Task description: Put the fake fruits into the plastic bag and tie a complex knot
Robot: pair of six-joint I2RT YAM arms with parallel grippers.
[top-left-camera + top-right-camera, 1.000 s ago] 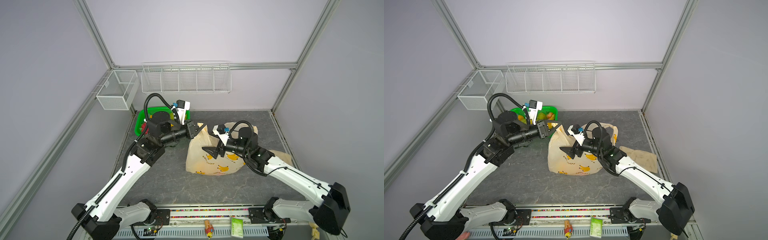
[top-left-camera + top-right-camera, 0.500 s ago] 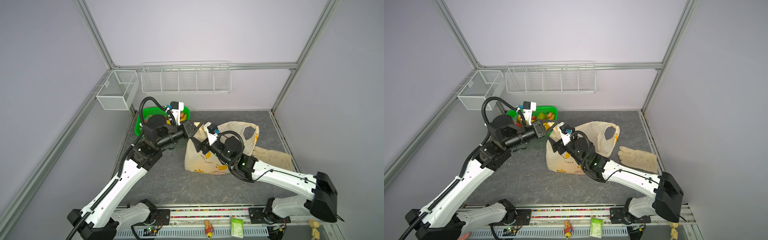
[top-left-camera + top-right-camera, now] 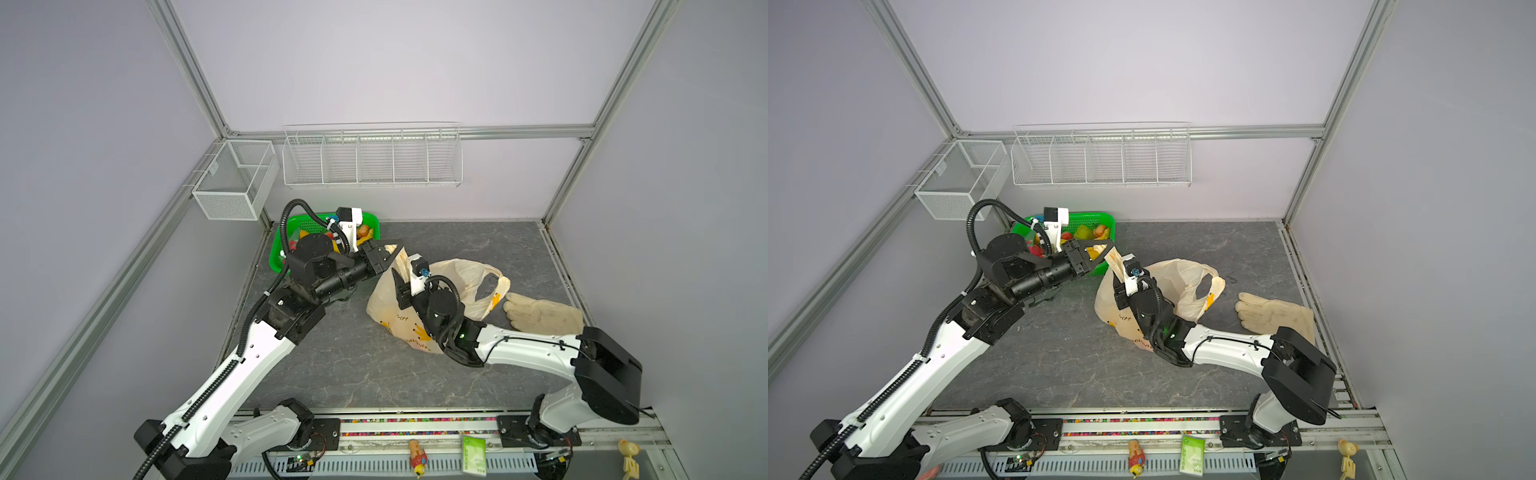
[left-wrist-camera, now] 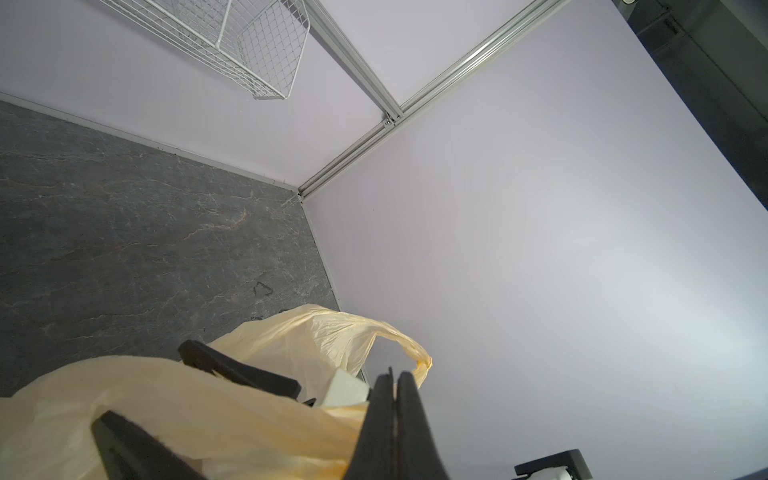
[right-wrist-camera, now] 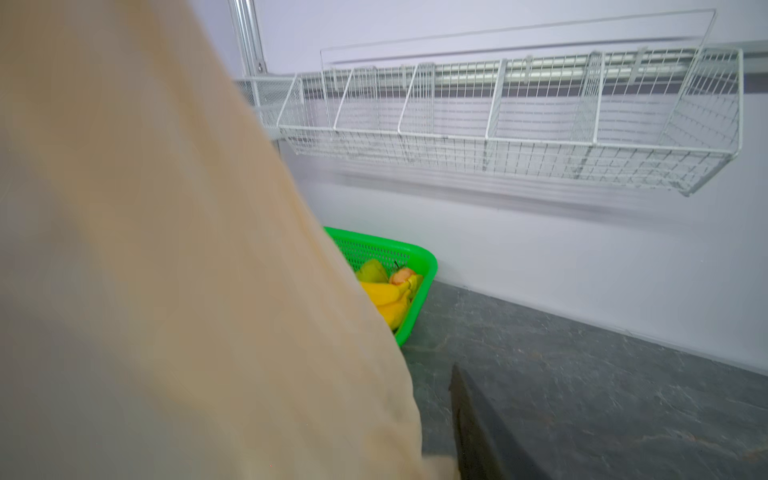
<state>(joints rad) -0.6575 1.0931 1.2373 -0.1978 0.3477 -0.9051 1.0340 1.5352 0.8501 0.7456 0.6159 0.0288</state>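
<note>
A dark grey, marble-veined tabletop (image 3: pixel 457 249) sits inside an enclosure of pale lilac walls and aluminium frame posts (image 3: pixel 195 75). A bright green mesh basket (image 3: pixel 371 217) stands in the far left corner of the table, close against the back wall. A cream rubber glove (image 3: pixel 544 318) lies flat near the right edge, fingers pointing towards the middle. On the back wall hangs a long white wire rack (image 3: pixel 372 160) split into compartments; a smaller white mesh box (image 3: pixel 235 180) hangs on the left wall just beside it. Along the front rail are a small orange toy (image 3: pixel 417 453), a green packet (image 3: pixel 473 454) and a yellow figure (image 3: pixel 629 455).
</note>
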